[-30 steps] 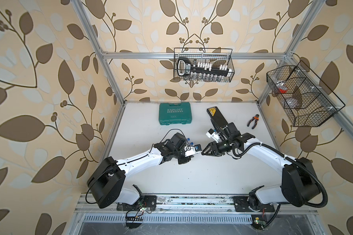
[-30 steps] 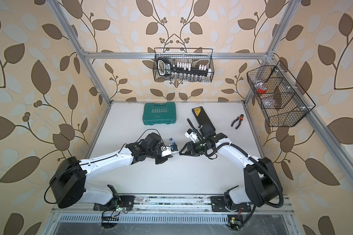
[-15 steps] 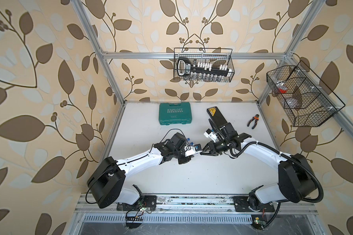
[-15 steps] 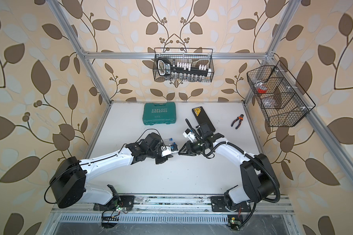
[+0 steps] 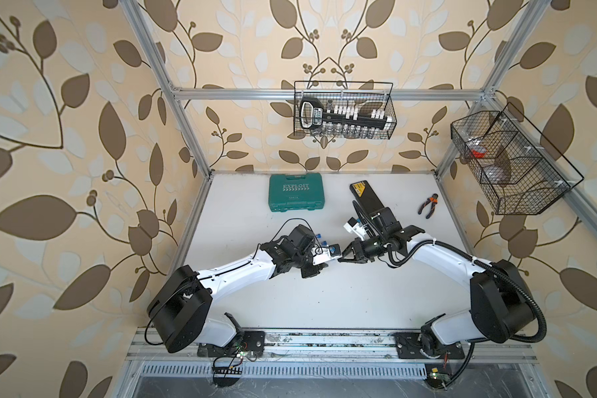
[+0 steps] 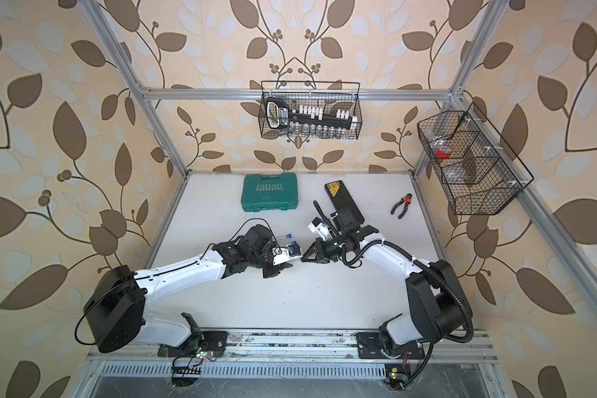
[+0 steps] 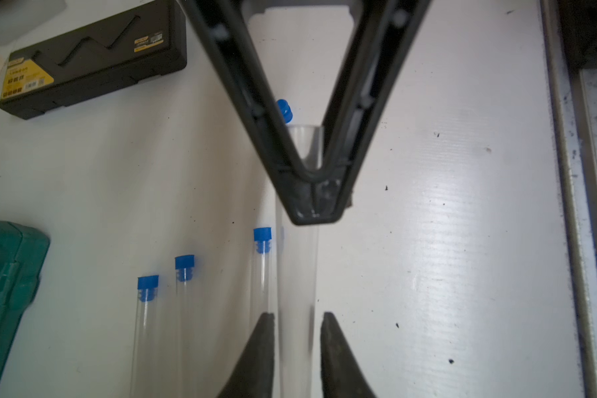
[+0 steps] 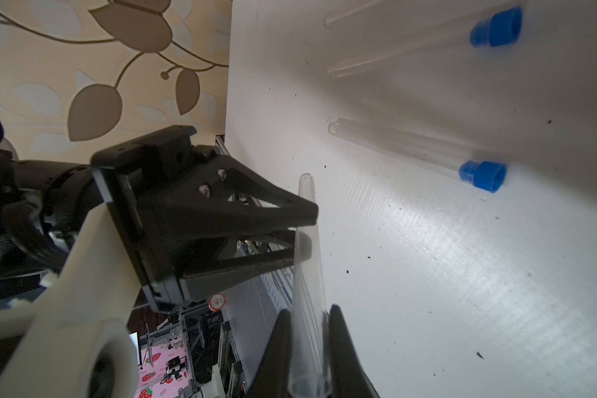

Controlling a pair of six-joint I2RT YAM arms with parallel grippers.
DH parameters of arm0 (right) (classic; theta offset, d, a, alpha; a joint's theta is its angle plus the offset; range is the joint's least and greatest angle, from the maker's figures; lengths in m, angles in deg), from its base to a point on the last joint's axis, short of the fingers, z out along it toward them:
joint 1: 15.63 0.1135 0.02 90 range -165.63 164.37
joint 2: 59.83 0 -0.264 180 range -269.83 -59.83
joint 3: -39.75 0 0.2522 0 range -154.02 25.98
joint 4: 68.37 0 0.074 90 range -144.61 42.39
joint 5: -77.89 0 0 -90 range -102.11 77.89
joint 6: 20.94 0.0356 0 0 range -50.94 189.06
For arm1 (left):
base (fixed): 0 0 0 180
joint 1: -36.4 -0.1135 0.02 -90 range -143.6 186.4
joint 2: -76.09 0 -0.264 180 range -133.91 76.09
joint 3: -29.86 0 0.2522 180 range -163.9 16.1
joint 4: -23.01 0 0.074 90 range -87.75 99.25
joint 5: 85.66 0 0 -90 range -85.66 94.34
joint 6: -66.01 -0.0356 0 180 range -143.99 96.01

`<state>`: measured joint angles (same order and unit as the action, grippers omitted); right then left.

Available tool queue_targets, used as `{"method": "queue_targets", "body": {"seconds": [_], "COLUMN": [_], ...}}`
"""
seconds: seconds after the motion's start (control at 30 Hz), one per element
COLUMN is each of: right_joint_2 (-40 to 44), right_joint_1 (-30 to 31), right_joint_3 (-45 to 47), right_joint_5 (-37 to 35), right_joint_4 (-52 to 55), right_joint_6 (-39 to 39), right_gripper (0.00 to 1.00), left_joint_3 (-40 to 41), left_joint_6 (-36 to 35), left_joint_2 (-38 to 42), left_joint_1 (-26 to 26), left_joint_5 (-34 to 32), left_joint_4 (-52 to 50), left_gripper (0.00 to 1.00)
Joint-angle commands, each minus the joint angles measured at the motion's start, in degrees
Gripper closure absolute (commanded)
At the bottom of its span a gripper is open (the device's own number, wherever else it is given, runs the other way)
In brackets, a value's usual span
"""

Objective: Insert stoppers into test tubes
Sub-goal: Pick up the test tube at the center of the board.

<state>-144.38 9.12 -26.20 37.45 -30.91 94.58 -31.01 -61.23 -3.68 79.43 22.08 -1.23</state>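
Clear unstoppered test tube (image 7: 297, 268) spans both tools: right tool (image 7: 313, 203) clamps near its mouth, left tool (image 7: 299, 325) stands slightly parted around it. 1 blue stopper (image 7: 284, 110) sits near the mouth; 3 stoppered tubes (image 7: 184, 293) lie on tabletop (image 7: 445, 241).

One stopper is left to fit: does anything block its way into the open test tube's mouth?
Yes. The right end effector clamps the open test tube with its mouth inside the fingers, facing the palm; the loose stopper lies on the table beyond.
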Motion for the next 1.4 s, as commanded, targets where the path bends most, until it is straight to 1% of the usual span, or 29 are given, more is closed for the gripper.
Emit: {"method": "queue_targets", "body": {"seconds": [0.0, 0.1, 0.43, 0.73, 0.83, 0.9, 0.93, 0.97, 1.03, 1.07, 1.13, 1.17, 1.23, 1.27, 1.3, 1.37], "right_joint_2": [-0.5, -0.1, -0.2, -0.4, -0.4, -0.4, -0.4, -0.1, 0.8, 1.4, 3.6, 5.1, 7.9, 9.4, 10.5, 10.4], "right_joint_1": [0.3, 0.3, 0.2, 0.2, 0.2, 0.2, 0.2, 0.3, 0.2, -0.1, -1.5, -3.2, -7.1, -9.0, -10.1, -10.2], "right_joint_3": [-0.4, -0.2, 0.1, 0.3, 0.4, 0.4, 0.3, 0.2, -0.1, -0.6, -1.1, -1.0, -0.3, -0.1, 0.0, -1.1], "right_joint_5": [2.5, 3.5, 6.0, 6.3, 6.4, 6.3, 6.2, 5.8, 5.0, 4.3, 2.0, -0.3, -5.9, -10.8, -17.2, -31.2], "right_joint_4": [-0.2, -0.2, -0.9, -1.0, -1.0, -0.8, -0.6, -0.5, -0.3, 0.0, 0.3, 0.2, 0.9, 2.1, 3.5, 8.0], "right_joint_6": [-0.9, -1.1, -0.7, -0.7, -0.8, -0.9, -1.1, -1.3, -1.5, -1.9, -2.5, -2.4, -2.8, -3.5, -4.4, -6.8], "right_gripper": [1.0, 1.0, 1.0, 1.0, 1.0, 1.0, 0.98, 0.94, 0.79, 0.7, 0.59, 0.56, 0.55, 0.54, 0.51, 0.49], "left_joint_3": [-0.2, 0.4, 1.2, 1.4, 1.5, 1.5, 1.5, 1.4, 1.2, 1.1, 1.0, 0.9, 1.1, 1.1, 1.0, 1.1], "left_joint_6": [-0.1, 0.3, 0.2, -0.5, -0.6, -0.7, -0.7, -0.8, -1.0, -0.8, -0.3, 0.3, 2.0, 4.1, 6.6, 10.0], "left_joint_2": [0.8, 0.9, 1.0, 1.2, 1.4, 1.6, 1.7, 1.9, 2.1, 2.2, 2.5, 2.5, 2.5, 2.4, 2.1, 1.9], "left_joint_1": [-0.7, -0.9, -1.0, -1.1, -1.2, -1.2, -1.2, -1.2, -1.2, -1.2, -1.2, -1.2, -1.5, -2.0, -2.8, -4.5], "left_joint_5": [0.3, 0.3, 0.1, 0.0, 0.1, 0.2, 0.2, 0.2, 0.2, 0.1, -0.4, -0.9, -1.7, -2.6, -3.0, -2.3], "left_joint_4": [1.2, 1.6, 1.6, 1.5, 1.7, 1.6, 1.5, 1.4, 1.1, 1.0, 1.2, 1.5, 2.1, 2.8, 3.4, 4.1], "left_gripper": [0.64, 0.63, 0.68, 0.8, 0.85, 0.91, 0.93, 0.96, 1.0, 1.0, 1.0, 1.0, 1.0, 1.0, 1.0, 1.0]}}
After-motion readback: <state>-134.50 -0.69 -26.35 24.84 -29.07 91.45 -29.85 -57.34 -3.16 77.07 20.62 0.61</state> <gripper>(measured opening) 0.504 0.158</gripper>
